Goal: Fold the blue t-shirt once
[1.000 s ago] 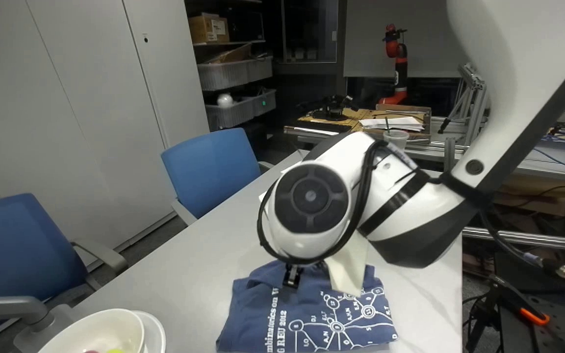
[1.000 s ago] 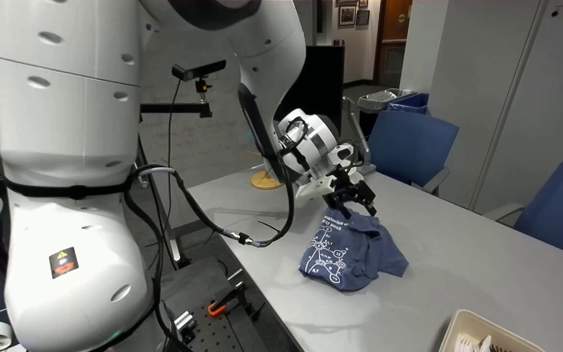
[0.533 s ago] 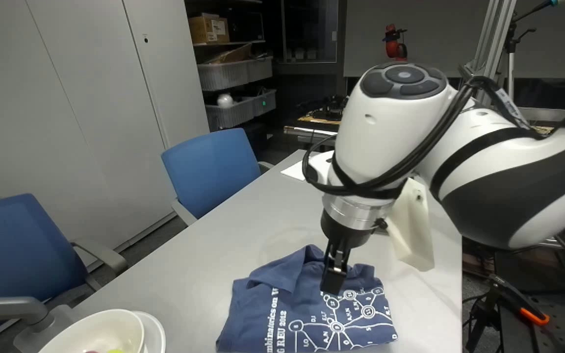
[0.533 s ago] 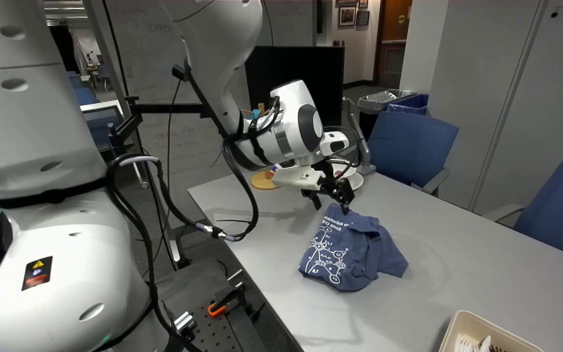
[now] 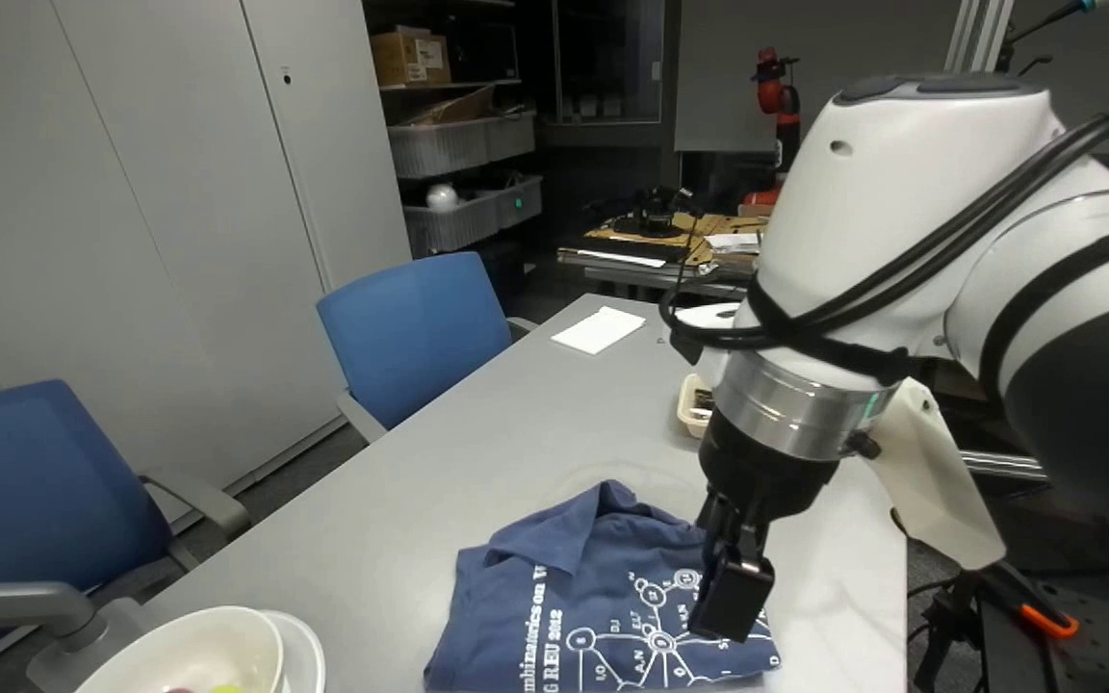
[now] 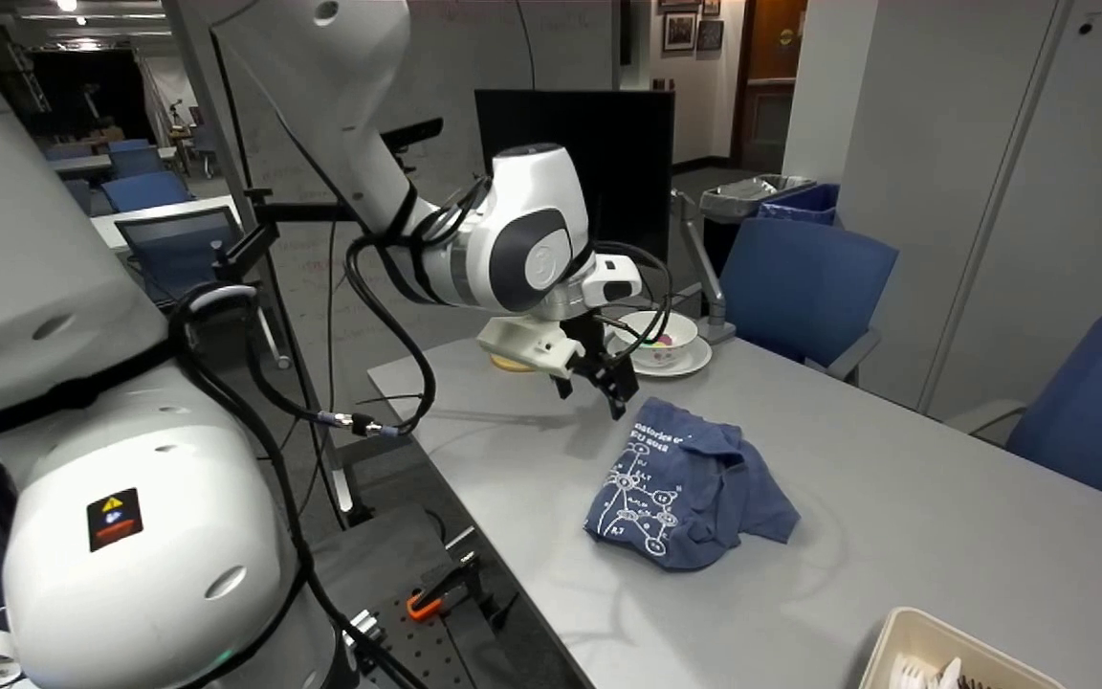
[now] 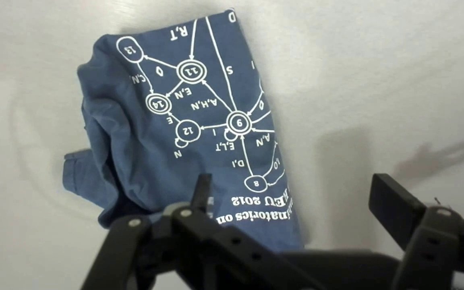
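Observation:
The blue t-shirt (image 5: 579, 630) lies bunched and folded over on the grey table, its white lettering and circle graphic facing up. It also shows in an exterior view (image 6: 690, 493), with a loose flap on one side, and in the wrist view (image 7: 163, 133). My gripper (image 6: 591, 394) is open, above the table beside the lettered edge of the shirt. It also shows in an exterior view (image 5: 737, 587), where it covers part of the print. In the wrist view the gripper (image 7: 296, 191) has widely spread fingers with nothing held; one overlaps the shirt, the other bare table.
A white bowl (image 6: 658, 333) on a plate (image 6: 690, 362) stands near the gripper. A beige cutlery tray (image 6: 953, 641) sits on the table's other side. White paper (image 5: 600, 329) lies farther along. Blue chairs (image 5: 415, 332) line one edge; a monitor (image 6: 575, 163) stands behind.
My gripper has moved from over the shirt toward the lettered edge of it. The wrist has swung from tilted to pointing more downward. The shirt has not visibly moved.

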